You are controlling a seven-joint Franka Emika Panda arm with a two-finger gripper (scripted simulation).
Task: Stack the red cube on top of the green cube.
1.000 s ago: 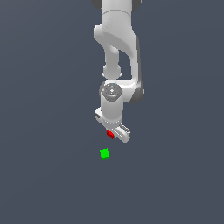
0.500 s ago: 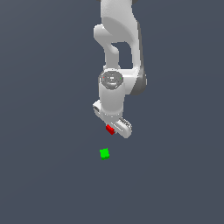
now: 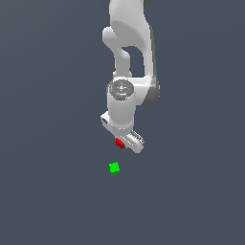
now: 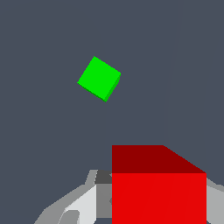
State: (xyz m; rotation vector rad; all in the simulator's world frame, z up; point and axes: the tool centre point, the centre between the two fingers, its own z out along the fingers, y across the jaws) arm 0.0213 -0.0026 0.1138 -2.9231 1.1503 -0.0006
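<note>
**No readable text anywhere**

Neither view shows any letters, numbers, brand marks or signs. The red cube [image 4: 158,192] and the green cube [image 4: 99,78] have plain, unmarked faces. The white arm and its gripper [image 3: 125,141] carry no label or logo that can be made out, and the grey ground is bare of markings.
</note>
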